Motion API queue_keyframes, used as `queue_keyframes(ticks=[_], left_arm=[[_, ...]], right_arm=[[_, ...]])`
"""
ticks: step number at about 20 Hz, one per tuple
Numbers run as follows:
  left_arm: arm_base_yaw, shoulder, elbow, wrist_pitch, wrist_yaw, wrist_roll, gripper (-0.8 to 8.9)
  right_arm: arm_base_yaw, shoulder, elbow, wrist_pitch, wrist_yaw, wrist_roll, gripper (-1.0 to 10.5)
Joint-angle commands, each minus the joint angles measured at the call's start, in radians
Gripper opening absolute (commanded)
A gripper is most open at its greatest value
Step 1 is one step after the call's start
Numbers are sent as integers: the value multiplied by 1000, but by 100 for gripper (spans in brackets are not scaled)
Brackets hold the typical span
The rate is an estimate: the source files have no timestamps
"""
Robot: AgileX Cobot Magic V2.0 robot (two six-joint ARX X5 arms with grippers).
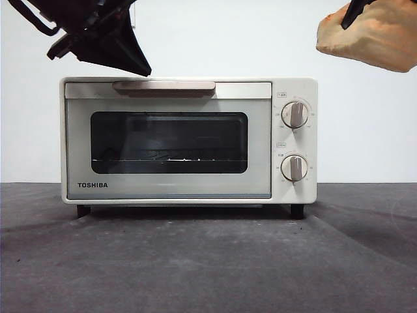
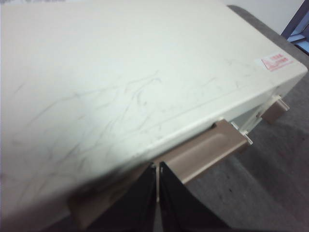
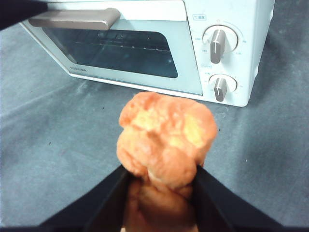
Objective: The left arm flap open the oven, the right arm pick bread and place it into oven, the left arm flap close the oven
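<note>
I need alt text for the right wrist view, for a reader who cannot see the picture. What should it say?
The right hand holds a lumpy golden-orange bread between its two black jaws, above a grey table. Beyond it stands a cream-white toaster oven with its glass door shut, a beige handle and two round knobs.

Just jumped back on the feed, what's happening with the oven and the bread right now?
The oven sits on the table with its door shut. The left end effector, jaws together, is above the front edge of the oven's top, by the door handle. The right end effector holds the bread in the air, in front of the oven and off to its knob side.
</note>
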Motion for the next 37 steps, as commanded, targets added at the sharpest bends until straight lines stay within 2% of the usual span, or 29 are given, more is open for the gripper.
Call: queue_keyframes(ticks=[1, 8, 19, 26, 37], left_arm=[[-8, 40, 25, 27, -12, 19, 16], [-18, 95, 25, 13, -22, 25, 16], [-128, 97, 25, -233, -21, 24, 16], [-217, 97, 25, -425, -19, -11, 16], [-232, 97, 25, -558, -20, -14, 16]], right_arm=[[10, 3, 19, -1, 0, -10, 173], [10, 3, 19, -5, 0, -14, 173], [10, 3, 19, -4, 1, -25, 173], [10, 3, 19, -4, 0, -25, 173], [10, 5, 19, -4, 0, -25, 173]])
